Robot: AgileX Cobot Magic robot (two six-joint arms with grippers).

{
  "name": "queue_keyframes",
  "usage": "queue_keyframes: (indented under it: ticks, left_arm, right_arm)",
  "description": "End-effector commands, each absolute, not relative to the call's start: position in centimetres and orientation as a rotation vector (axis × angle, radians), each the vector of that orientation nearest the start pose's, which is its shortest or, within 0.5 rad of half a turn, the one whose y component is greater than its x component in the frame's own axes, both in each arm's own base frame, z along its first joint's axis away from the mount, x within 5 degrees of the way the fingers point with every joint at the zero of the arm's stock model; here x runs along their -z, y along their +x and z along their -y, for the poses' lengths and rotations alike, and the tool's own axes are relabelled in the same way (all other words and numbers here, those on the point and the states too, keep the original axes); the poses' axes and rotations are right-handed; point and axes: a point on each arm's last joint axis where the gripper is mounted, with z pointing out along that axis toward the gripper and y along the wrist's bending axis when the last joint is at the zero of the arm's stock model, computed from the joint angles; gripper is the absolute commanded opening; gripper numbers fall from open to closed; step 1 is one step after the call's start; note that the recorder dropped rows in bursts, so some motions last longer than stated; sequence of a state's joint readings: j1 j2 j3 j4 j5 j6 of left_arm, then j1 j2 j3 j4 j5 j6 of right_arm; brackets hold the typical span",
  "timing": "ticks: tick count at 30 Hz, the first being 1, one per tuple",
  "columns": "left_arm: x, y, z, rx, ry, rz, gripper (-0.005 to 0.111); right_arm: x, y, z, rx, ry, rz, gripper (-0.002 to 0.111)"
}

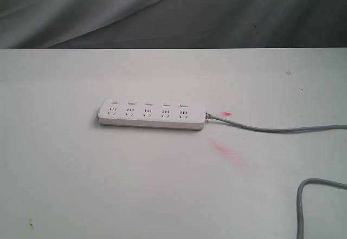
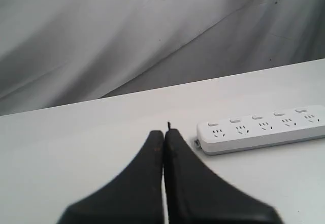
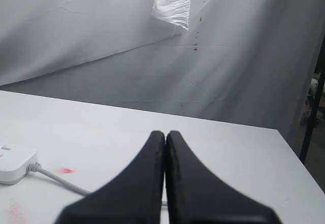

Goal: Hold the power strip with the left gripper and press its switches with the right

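You have the power strip (image 1: 152, 114) lying flat near the middle of the worktop (image 1: 81, 185), a little closer to the far edge than to the near one, with its long side parallel to that far edge. It is a long, low bar of smooth white plastic with rounded ends. Five sockets sit in a row along its top. The switches (image 1: 148, 103) are five small white rectangular buttons, one per socket, lined up on the side facing the far edge.

A round grey cord (image 1: 271, 128) leaves the end that faces the right edge and runs in a shallow curve off that edge. Another bend of grey cord (image 1: 314, 195) lies near the front right corner.

The worktop is matte white and flat, with faint red smears (image 1: 227, 153) just off the strip's cord end. Wrinkled grey cloth (image 1: 162, 11) hangs behind the far edge.

Your left gripper (image 2: 164, 131) has its two black, tapered fingers pressed together along their length, with nothing pinched between them. The strip's cordless end lies ahead of the tips and apart from them. Your right gripper (image 3: 165, 132) is likewise pressed together and holds nothing. The strip's cord end and the cord lie apart from its tips. Neither claw shows in the exterior view.
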State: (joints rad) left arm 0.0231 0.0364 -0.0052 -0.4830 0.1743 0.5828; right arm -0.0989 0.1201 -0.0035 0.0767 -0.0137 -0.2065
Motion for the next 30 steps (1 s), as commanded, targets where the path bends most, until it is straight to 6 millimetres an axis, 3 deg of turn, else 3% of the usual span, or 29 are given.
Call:
queue_keyframes:
  ticks: [1,3,6,11,20,22,30]
  left_arm:
    - [-19.8,5.8,0.6,-0.027,0.131,-1.662,0.001]
    - [-19.8,5.8,0.7,0.033,0.076,-1.658,0.001]
    - [-20.1,5.8,1.0,0.273,-0.132,-1.635,0.001]
    - [-20.5,5.9,0.6,0.274,-0.19,-1.58,0.001]
    - [-20.8,5.9,0.6,0.518,-0.418,-1.519,0.001]
    - [-20.6,5.8,1.0,0.531,-0.37,-1.557,0.0]
    - [-27.5,5.4,2.9,0.434,0.053,-1.611,0.0]
  right_arm:
    - [-20.8,6.6,0.7,0.192,-0.024,-1.583,0.0]
    - [-20.8,6.6,0.7,0.192,-0.024,-1.583,0.0]
    - [-20.8,6.6,0.7,0.192,-0.024,-1.583,0.0]
    - [-20.8,6.6,0.7,0.192,-0.024,-1.583,0.0]
    - [-20.8,6.6,0.7,0.192,-0.024,-1.583,0.0]
    - [-20.8,6.6,0.7,0.192,-0.024,-1.583,0.0]
    - [-20.8,6.6,0.7,0.192,-0.024,-1.583,0.0]
